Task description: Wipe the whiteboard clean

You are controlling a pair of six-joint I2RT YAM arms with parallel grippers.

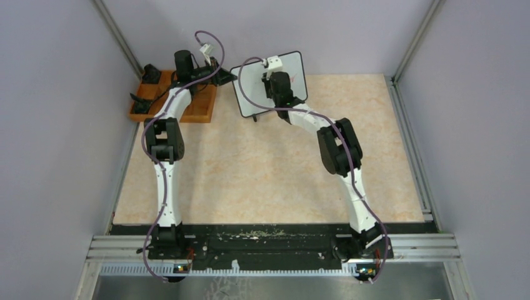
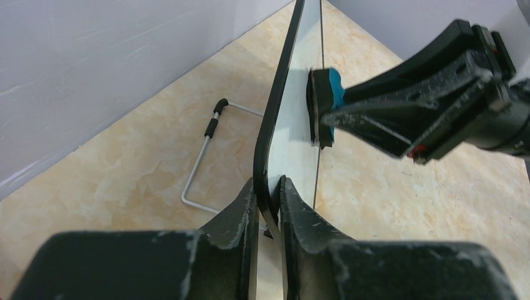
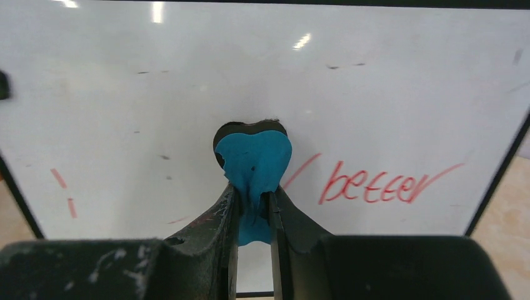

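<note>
The whiteboard [image 1: 253, 90] stands upright at the back of the table, tilted on its wire stand [image 2: 199, 164]. My left gripper [image 2: 269, 195] is shut on the board's black frame [image 2: 274, 128] at its left edge [image 1: 232, 78]. My right gripper [image 3: 253, 199] is shut on a blue eraser [image 3: 253, 157], with the eraser pressed flat against the white face [image 3: 187, 87]. From the left wrist view the eraser [image 2: 326, 103] touches the board. Red writing "better" [image 3: 375, 184] lies just right of the eraser, and short red strokes [image 3: 62, 187] are at the lower left.
An orange wooden compartment tray [image 1: 201, 111] with black items sits at the back left, beside the left arm. Grey walls close in the back and sides. The marbled tabletop [image 1: 262, 175] lies between the board and the arm bases.
</note>
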